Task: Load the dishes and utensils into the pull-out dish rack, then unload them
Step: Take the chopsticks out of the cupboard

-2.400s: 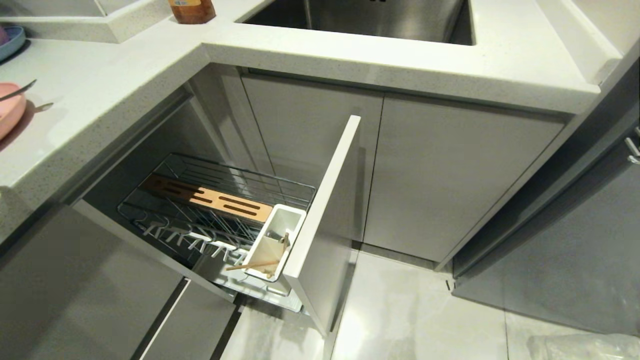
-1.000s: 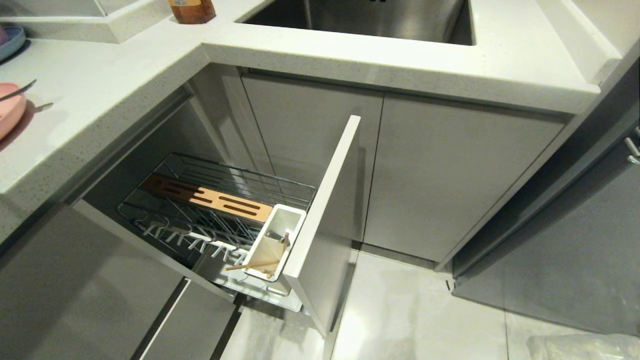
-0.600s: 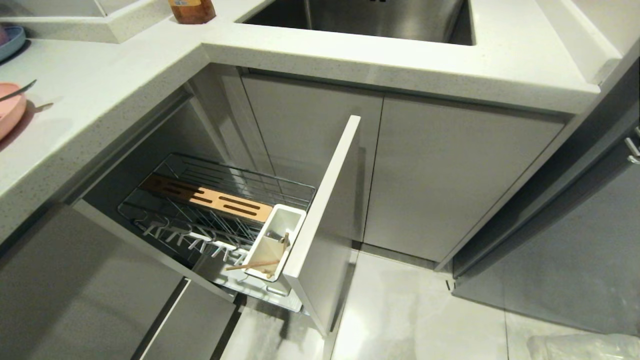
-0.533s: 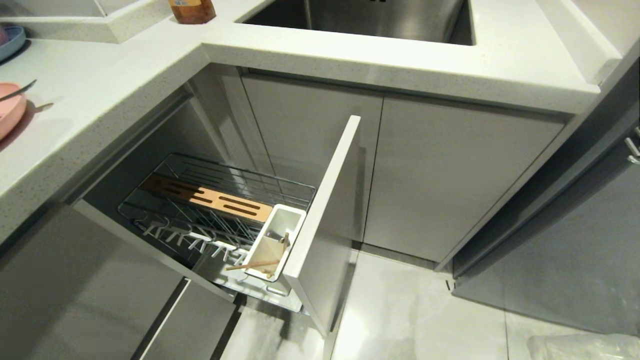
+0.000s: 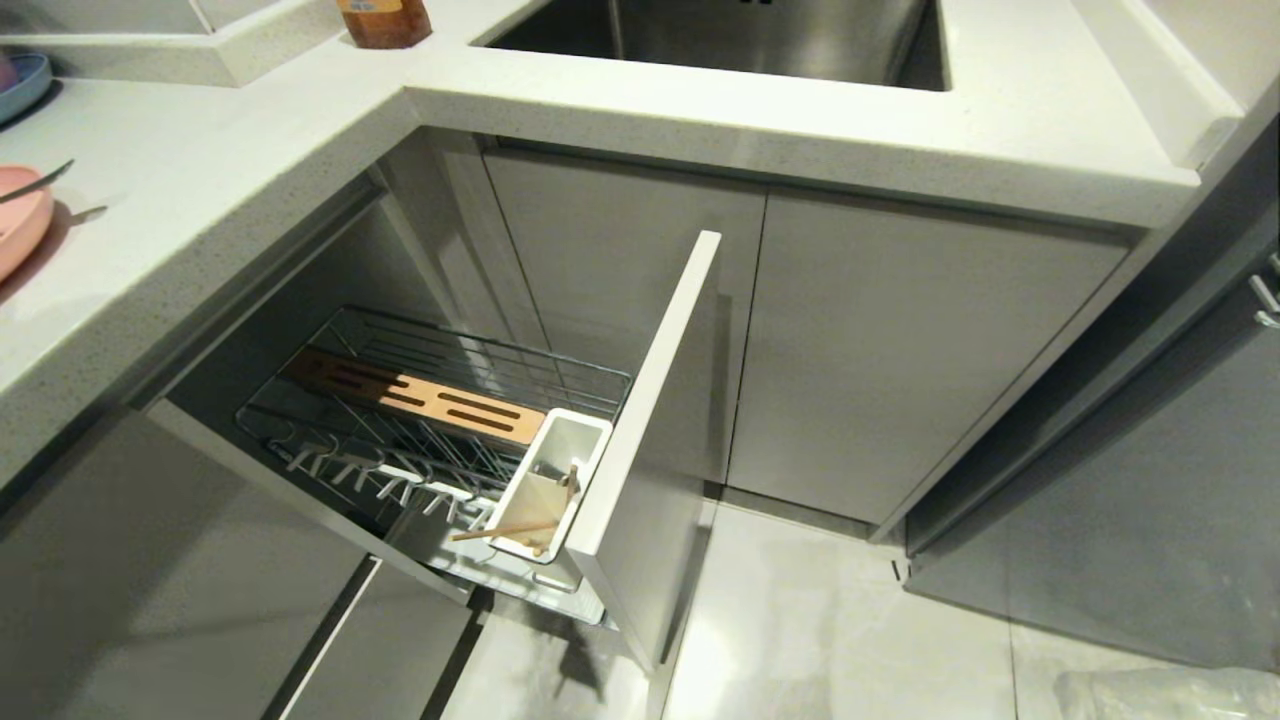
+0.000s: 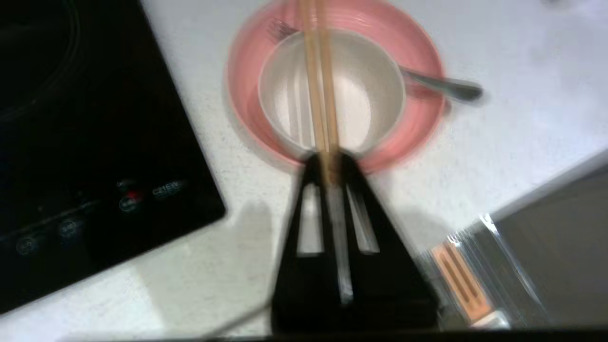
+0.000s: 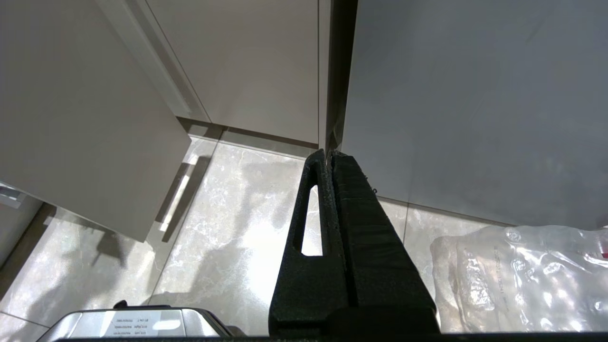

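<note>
In the left wrist view my left gripper (image 6: 327, 161) is shut on the near ends of the light wooden chopsticks (image 6: 319, 71). They reach out over the white bowl (image 6: 365, 95), which sits on the pink plate (image 6: 427, 123) on the counter. The metal fork (image 6: 441, 88) rests on the plate under the bowl. In the head view the plate (image 5: 20, 225) and the fork handle (image 5: 35, 182) show at the left edge. The pull-out dish rack (image 5: 430, 400) stands open below the counter. A wooden stick (image 5: 500, 530) leans out of its white utensil box (image 5: 555, 480). My right gripper (image 7: 328, 154) hangs shut over the floor.
A black induction hob (image 6: 85, 118) lies on the counter beside the plate. The rack's tall front panel (image 5: 650, 420) juts into the floor space. A sink (image 5: 750, 35) and a brown bottle (image 5: 385, 20) are at the back. A blue plate (image 5: 25, 80) is far left. A plastic bag (image 7: 522, 280) lies on the floor.
</note>
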{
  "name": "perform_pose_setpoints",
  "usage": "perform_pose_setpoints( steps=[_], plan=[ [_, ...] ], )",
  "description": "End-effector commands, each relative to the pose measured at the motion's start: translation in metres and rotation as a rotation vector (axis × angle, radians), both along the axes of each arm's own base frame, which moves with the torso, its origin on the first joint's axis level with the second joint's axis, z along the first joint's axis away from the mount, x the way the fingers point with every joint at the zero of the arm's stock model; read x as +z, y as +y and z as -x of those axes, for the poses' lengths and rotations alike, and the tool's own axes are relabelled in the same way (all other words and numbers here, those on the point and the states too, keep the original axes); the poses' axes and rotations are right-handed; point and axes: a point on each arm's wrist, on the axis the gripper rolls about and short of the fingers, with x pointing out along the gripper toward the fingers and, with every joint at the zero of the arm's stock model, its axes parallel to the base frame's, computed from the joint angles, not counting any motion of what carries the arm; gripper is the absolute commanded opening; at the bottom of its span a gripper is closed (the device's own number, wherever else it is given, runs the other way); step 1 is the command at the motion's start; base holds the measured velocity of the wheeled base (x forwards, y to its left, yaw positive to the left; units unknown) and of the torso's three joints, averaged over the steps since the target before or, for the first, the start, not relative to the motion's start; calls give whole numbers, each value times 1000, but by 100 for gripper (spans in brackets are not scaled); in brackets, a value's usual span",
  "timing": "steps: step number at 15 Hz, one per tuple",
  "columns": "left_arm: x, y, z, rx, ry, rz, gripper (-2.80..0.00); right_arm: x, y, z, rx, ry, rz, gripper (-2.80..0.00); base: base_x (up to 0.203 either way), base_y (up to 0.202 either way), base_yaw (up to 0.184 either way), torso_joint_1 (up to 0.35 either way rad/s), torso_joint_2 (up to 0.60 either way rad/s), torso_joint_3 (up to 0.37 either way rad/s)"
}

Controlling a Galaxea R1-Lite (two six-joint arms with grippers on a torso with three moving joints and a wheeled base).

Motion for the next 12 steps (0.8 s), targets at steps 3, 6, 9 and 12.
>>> perform_pose_setpoints(
  steps=[3, 6, 9, 12],
  plan=[
    [-10, -23, 44, -31, -71, -29, -280, -1, 0, 0, 1, 3, 0, -280, 0, 0, 0, 0, 0, 0],
    [-14, -35, 73, -90, -139, -62, -280, -1, 0, 0, 1, 2, 0, -280, 0, 0, 0, 0, 0, 0],
    [-17, -39, 99, -171, -196, -87, -280, -1, 0, 0, 0, 3, 0, -280, 0, 0, 0, 0, 0, 0],
    [-27, -37, 124, -282, -226, -109, -280, -1, 0, 0, 0, 2, 0, -280, 0, 0, 0, 0, 0, 0]
  ],
)
